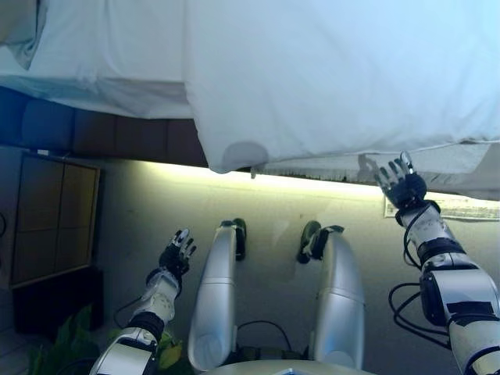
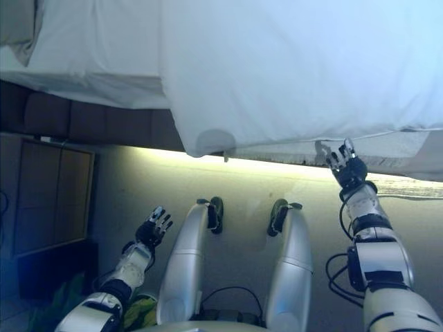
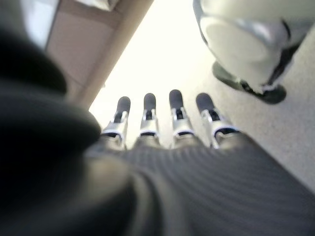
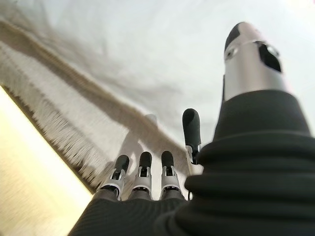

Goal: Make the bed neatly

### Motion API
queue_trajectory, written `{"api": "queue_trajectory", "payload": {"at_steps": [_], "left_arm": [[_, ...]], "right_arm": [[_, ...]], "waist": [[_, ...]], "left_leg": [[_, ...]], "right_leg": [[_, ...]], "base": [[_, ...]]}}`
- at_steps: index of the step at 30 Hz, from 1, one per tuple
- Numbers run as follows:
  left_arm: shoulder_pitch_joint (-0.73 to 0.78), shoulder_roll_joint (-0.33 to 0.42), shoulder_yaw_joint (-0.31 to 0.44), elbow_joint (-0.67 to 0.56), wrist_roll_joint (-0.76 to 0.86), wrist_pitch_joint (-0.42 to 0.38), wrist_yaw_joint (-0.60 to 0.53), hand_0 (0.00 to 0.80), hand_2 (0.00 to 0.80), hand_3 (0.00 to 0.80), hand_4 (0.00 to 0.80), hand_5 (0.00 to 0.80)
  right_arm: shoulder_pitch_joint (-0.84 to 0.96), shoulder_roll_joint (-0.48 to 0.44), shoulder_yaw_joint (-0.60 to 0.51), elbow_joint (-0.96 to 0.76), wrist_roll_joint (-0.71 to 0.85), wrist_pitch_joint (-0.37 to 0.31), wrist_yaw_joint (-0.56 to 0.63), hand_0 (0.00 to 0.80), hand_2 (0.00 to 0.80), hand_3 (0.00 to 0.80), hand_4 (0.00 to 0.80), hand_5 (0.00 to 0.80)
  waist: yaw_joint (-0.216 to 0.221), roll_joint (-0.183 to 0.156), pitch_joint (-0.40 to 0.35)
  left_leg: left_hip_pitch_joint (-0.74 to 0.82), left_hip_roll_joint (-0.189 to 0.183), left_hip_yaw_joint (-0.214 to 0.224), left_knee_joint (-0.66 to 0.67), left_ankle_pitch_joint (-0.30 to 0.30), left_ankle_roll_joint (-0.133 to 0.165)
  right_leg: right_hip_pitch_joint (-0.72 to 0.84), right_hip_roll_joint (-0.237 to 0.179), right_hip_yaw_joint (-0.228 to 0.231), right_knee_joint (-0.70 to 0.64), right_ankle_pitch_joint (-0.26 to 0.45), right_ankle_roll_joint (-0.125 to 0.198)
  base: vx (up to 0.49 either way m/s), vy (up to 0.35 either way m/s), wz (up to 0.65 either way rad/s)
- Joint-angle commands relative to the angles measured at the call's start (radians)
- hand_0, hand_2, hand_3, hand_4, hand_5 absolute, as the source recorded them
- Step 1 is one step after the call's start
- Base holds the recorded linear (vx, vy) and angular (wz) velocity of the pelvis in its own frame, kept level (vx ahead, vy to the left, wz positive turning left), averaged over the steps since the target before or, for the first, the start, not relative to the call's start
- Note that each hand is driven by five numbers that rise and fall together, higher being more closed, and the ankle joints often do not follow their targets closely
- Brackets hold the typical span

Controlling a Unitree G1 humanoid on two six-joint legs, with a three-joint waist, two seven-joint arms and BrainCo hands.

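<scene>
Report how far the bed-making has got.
Early stage. The white duvet covers the bed, but its corner hangs over the edge. The right hand, open, reaches toward the duvet's lower edge without gripping it; the left hand hangs open over the floor. Pulling and smoothing remain.

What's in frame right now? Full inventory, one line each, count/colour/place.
duvet: 1, white, spread over the bed, one corner hanging off the near edge.
sheet: 1, white, on the mattress left of the duvet.
pillow: 1, grey, only partly in view at the far left corner.
bed base: 1, dark, under the mattress edge.
cabinet: 1, brown wood, on the floor at the left.
plant: 1, green, by the cabinet.
left hand: 1, open, low over the floor, holding nothing.
right hand: 1, open, raised at the duvet's hanging edge.
</scene>
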Motion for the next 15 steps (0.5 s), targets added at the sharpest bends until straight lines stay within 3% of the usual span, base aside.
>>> {"api": "queue_trajectory", "payload": {"at_steps": [1, 15], "left_arm": [[0.089, 0.04, 0.005, -0.017, -0.031, -0.048, -0.023, 0.0, 0.0, 0.0, 0.0, 0.0], [0.16, 0.06, 0.013, -0.047, -0.028, -0.058, -0.054, 0.0, 0.0, 0.0, 0.0, 0.0]], "right_arm": [[0.014, -0.053, 0.0, -0.015, 0.021, -0.007, 0.034, 0.0, 0.0, 0.0, 0.0, 0.0], [-0.123, -0.159, 0.033, -0.022, -0.006, 0.012, 0.031, 0.0, 0.0, 0.0, 0.0, 0.0]], "waist": [[0.011, 0.006, -0.058], [0.032, 0.023, -0.016]], "left_leg": [[-0.016, -0.006, 0.049, -0.048, 0.051, 0.09], [-0.029, -0.017, 0.035, -0.082, 0.11, 0.081]], "right_leg": [[0.013, -0.002, 0.08, -0.094, 0.13, 0.055], [0.0, 0.016, 0.069, -0.089, 0.147, 0.048]], "base": [[0.056, -0.011, 0.01], [0.047, -0.023, 0.04]]}}
